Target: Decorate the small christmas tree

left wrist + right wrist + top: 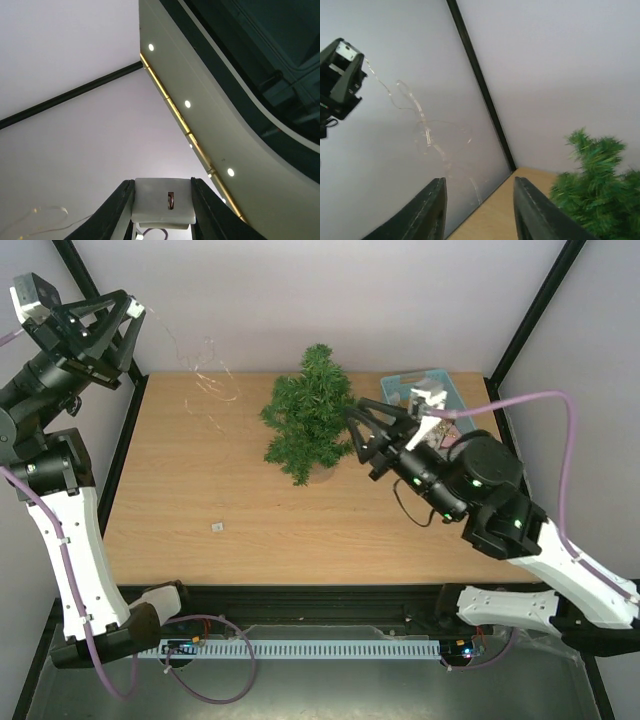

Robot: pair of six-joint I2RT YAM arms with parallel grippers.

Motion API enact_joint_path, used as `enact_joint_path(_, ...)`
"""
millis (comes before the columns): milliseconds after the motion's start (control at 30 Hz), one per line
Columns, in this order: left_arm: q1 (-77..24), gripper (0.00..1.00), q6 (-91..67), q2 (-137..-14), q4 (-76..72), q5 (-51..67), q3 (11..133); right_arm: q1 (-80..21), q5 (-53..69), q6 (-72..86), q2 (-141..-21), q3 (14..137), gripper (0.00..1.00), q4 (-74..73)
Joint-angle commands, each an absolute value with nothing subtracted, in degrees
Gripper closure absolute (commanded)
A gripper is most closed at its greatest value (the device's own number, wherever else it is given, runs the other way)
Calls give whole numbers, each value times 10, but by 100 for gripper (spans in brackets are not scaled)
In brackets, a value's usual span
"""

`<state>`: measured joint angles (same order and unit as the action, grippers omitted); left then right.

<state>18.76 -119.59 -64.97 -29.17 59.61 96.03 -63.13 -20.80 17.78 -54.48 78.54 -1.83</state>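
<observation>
Left gripper (133, 312) (upper left) clamps white block (163, 202), limp light wire (420, 122) trailing. Right gripper (478, 184) parted, empty. Small christmas tree (310, 420) looks light, tippy; steady its base.

Matt wood-grain table (200, 480), small christmas tree (310, 420) — bristly

Left arm (70, 530) reaching high at the far left; right arm (540, 550) stretched low over the worktop (200, 490).

The left arm rises from its base at the near left edge and bends back, so its wrist sits high above the far left corner. The left claw (162, 202) is tilted upward, and its dark fingers (116, 212) are pinched on a small white block (155, 192). The right arm runs from its base at the near right edge forward and to the left. The right claw (479, 200) points left, its jaws parted with nothing between them.
</observation>
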Motion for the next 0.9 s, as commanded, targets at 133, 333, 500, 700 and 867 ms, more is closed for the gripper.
enact_joint_path(133,185,71,-1202,-630,-233,598,965,-633,-126,102,-722,864,42,-39)
enact_joint_path(333,185,71,-1204,-629,-231,609,963,-639,-140,50,-808,903,37,-10)
enact_joint_path(500,185,71,-1211,-632,-243,612,961,-645,-155,21,-853,933,37,20)
enact_joint_path(700,184,71,-1222,-632,-261,615,953,-652,-225,-15,-880,936,37,88)
enact_joint_path(867,183,71,-1228,-629,-267,617,949,-652,-233,-36,-914,962,37,122)
